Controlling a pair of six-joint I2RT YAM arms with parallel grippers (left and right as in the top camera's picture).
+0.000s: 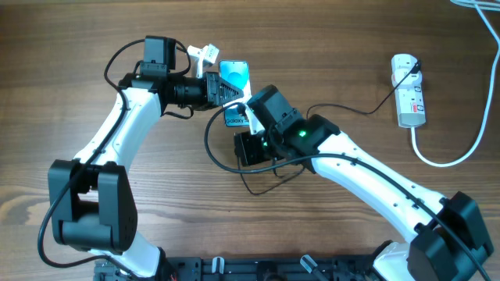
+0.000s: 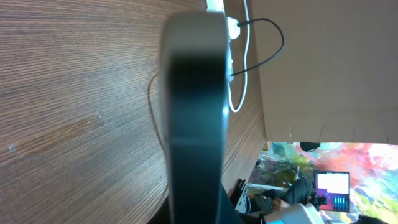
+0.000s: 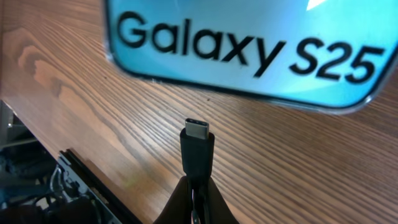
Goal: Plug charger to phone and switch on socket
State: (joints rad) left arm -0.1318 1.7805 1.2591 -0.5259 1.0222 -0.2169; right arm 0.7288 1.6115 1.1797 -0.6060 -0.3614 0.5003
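The phone (image 1: 234, 76), its teal screen reading "Galaxy S25" (image 3: 249, 43), is well above the wood table, held at its side by my left gripper (image 1: 224, 92). In the left wrist view the phone (image 2: 196, 124) shows edge-on as a dark bar. My right gripper (image 3: 198, 190) is shut on the charger's connector (image 3: 197, 140). The metal tip points at the phone's lower end, a short gap away. The charger's thin black cable (image 1: 359, 109) runs to the white socket (image 1: 408, 90) at the right, its black plug in the socket's far end.
The socket's thick white cord (image 1: 457, 156) loops along the right edge of the table. Slack charger cable (image 1: 258, 183) lies under my right arm. The socket and cord also show far off in the left wrist view (image 2: 231, 28).
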